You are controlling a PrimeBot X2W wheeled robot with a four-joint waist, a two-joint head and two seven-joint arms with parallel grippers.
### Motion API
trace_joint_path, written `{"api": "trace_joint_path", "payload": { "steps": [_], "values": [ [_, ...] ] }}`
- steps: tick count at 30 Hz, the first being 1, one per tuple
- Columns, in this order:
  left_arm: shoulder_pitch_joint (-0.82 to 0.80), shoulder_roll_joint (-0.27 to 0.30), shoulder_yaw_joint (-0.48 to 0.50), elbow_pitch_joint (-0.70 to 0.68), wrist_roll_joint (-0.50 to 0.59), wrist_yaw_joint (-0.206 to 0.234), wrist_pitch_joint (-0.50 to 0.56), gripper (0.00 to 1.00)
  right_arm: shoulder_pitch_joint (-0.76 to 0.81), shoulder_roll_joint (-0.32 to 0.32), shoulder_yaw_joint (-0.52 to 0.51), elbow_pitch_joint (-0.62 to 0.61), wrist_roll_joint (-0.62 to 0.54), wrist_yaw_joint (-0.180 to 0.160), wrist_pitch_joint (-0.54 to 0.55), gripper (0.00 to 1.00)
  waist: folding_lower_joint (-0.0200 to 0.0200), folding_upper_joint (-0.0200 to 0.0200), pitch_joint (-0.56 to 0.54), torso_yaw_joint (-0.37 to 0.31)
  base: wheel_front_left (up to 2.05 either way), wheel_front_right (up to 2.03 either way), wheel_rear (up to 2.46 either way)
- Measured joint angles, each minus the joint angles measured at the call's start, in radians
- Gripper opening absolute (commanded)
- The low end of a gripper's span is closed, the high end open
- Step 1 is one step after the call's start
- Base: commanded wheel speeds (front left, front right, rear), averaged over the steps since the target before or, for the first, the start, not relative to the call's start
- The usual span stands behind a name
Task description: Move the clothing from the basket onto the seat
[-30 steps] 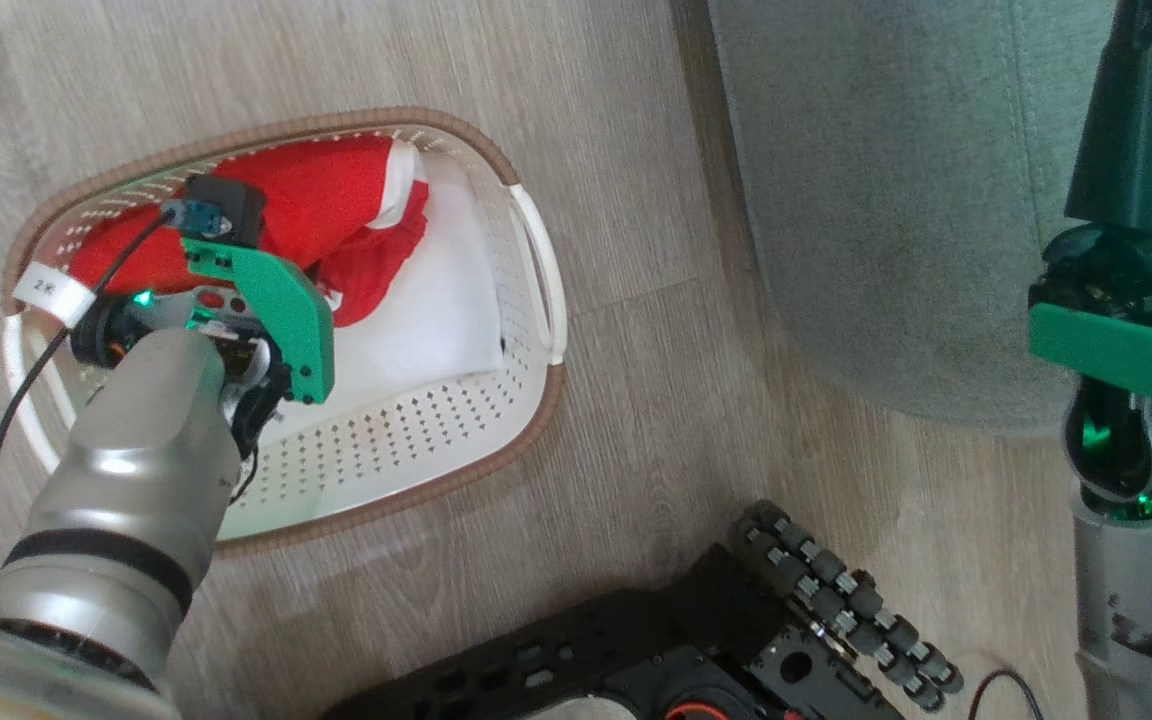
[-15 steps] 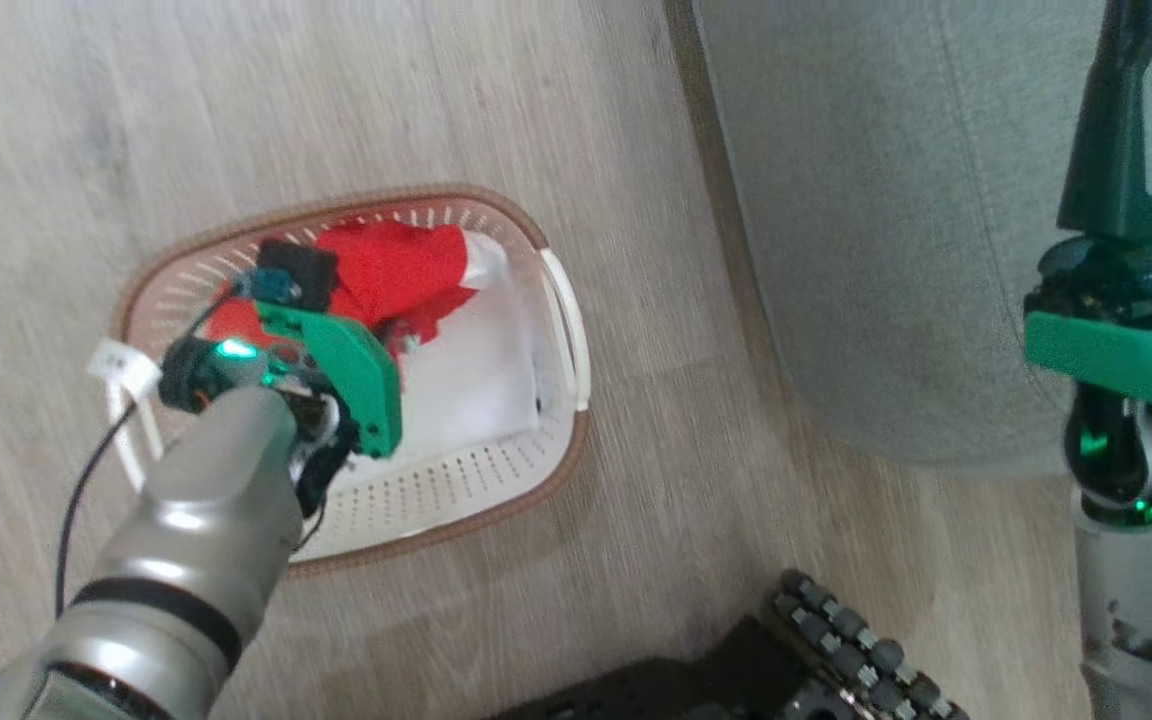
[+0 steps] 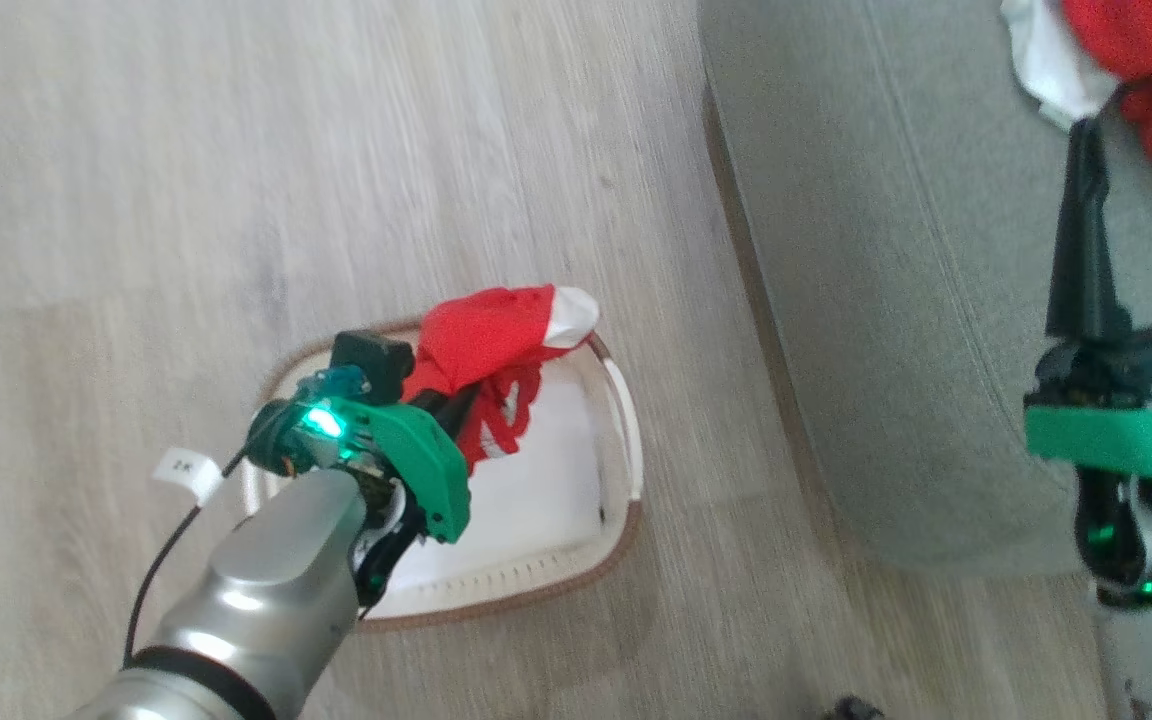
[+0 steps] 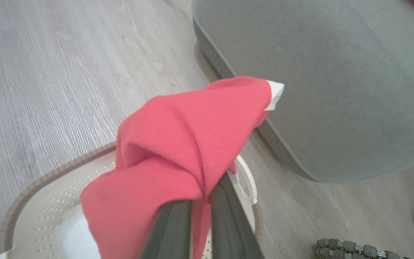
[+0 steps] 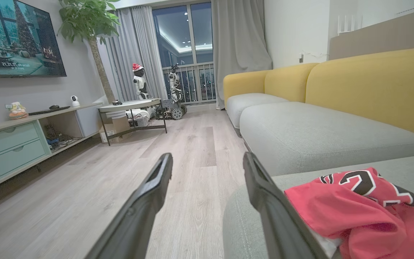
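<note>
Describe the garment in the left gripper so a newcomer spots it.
Left of the grey-green seat, on the floor, stands the white basket. Above it hangs a bunched red garment with a white tip, pinched by the left gripper; the other red garment lies on the seat.

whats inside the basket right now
A white liner lies in the basket. The red garment held by the left tool hangs over its far end, hiding what is beneath.

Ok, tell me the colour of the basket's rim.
Brown, with a woven look. The basket rim shows best in the left wrist view.
</note>
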Motion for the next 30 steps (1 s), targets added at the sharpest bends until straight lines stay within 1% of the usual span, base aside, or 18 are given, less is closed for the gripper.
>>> {"api": "trace_joint_path", "payload": {
  "steps": [6,12,16,21,22,24,30],
  "values": [
    [0.019,0.004,-0.008,-0.078,-0.007,0.000,-0.025,0.00,0.091,-0.001,-0.002,0.020,0.006,0.000,0.000,1.00,0.0000,0.0000,-0.118,0.047,0.00,0.00,0.00],
    [0.045,0.016,-0.002,-0.201,-0.005,0.006,-0.033,0.00,0.180,-0.021,0.004,0.022,0.019,0.000,0.009,1.00,0.0000,0.0000,-0.221,0.095,0.00,0.00,0.00],
    [0.060,0.045,0.017,-0.306,0.003,0.041,-0.034,0.00,0.233,-0.026,0.016,0.025,0.028,0.000,0.016,1.00,0.0000,0.0000,-0.277,0.122,0.00,0.00,0.00],
    [0.060,0.089,0.035,-0.450,0.003,0.090,-0.038,0.00,0.252,-0.026,0.050,0.026,0.035,0.000,0.019,1.00,0.0000,0.0000,-0.337,0.143,0.00,0.00,0.00],
    [0.060,0.089,0.035,-0.450,0.003,0.090,-0.038,0.00,0.252,-0.026,0.050,0.026,0.035,0.000,0.019,1.00,0.0000,0.0000,-0.337,0.143,0.00,0.00,0.00],
    [0.060,0.104,0.046,-0.513,0.003,0.114,-0.020,0.00,0.263,-0.027,0.068,0.026,0.035,0.000,0.021,1.00,0.0000,0.0000,-0.354,0.148,0.00,0.00,0.00],
    [0.055,0.151,0.059,-0.670,0.005,0.161,0.035,0.00,0.286,-0.029,0.099,0.032,0.040,0.000,0.027,1.00,0.0000,0.0000,-0.384,0.153,0.00,0.00,0.00]
  ]
}}
